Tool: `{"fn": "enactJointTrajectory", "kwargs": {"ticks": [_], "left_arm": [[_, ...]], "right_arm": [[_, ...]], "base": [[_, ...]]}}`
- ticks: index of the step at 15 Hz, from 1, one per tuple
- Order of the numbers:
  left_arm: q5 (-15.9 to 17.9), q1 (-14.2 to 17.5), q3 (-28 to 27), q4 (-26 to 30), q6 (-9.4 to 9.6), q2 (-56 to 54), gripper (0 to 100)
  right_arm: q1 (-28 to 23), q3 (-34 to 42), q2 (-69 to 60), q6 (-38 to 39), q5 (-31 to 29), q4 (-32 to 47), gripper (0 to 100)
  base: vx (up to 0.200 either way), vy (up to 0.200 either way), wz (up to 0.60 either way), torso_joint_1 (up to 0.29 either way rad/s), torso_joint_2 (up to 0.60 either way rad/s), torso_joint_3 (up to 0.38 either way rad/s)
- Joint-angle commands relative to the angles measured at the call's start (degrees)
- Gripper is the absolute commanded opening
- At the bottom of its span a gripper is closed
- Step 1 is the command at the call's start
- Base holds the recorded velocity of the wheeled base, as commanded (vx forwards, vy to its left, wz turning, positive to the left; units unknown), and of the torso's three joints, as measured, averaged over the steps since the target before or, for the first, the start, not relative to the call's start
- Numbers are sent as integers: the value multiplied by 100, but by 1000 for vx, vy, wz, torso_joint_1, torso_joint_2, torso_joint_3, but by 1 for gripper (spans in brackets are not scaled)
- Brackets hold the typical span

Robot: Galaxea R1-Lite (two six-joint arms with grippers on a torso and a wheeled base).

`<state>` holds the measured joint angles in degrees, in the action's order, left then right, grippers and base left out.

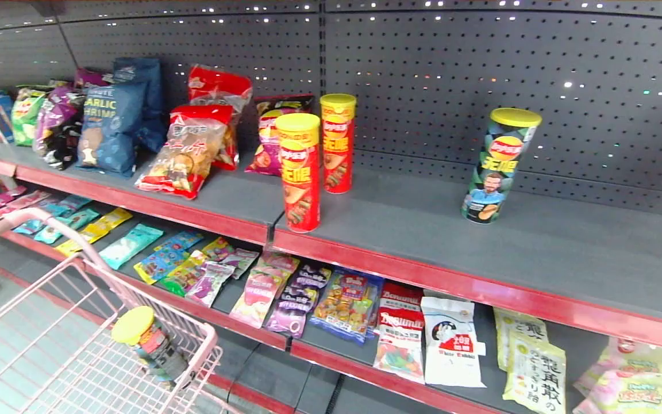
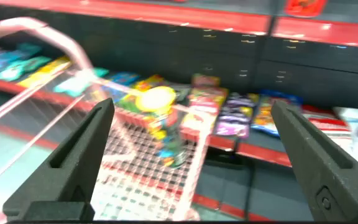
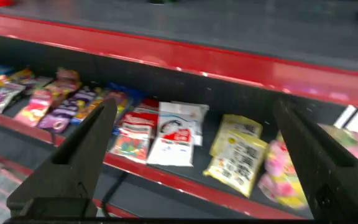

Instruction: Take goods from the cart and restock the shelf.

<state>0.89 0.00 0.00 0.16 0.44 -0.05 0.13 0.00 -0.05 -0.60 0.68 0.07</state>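
Observation:
A pink wire cart (image 1: 72,345) stands at the lower left, holding one chip can with a yellow lid (image 1: 150,344) in its near corner. On the upper grey shelf (image 1: 538,253) stand two red chip cans (image 1: 299,171) and, farther right, a dark green chip can (image 1: 497,165). In the left wrist view my left gripper (image 2: 194,162) is open, its black fingers (image 2: 73,168) wide apart above the cart (image 2: 142,162), with the can (image 2: 163,124) between them in the distance. My right gripper (image 3: 197,162) is open in front of the lower shelf (image 3: 185,180).
Snack bags (image 1: 181,149) fill the upper shelf's left part. Candy and snack packets (image 1: 285,293) lie along the lower shelf. The upper shelf has free room around the green can. A red lip (image 1: 423,276) edges each shelf. A pegboard wall (image 1: 480,69) backs the shelf.

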Motion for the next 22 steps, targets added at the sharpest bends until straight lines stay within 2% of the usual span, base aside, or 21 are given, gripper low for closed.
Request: {"fn": "enactJointTrajectory", "kwargs": {"ticks": [1, 6, 14, 22], "left_arm": [[-1, 0, 0, 2, 0, 5, 100], [-1, 0, 0, 2, -9, 5, 100], [-1, 0, 0, 2, -9, 5, 100], [-1, 0, 0, -7, -9, 5, 100]], "right_arm": [[4, 0, 5, -2, 2, 1, 100], [4, 0, 5, 7, 2, 1, 100], [4, 0, 5, 25, 2, 1, 100], [4, 0, 5, 25, 2, 1, 100]], "base": [[0, 0, 600, -2, -2, -2], [0, 0, 600, 1, 0, 0], [0, 0, 0, -107, 261, 148], [0, 0, 0, -191, 526, 328]]}}
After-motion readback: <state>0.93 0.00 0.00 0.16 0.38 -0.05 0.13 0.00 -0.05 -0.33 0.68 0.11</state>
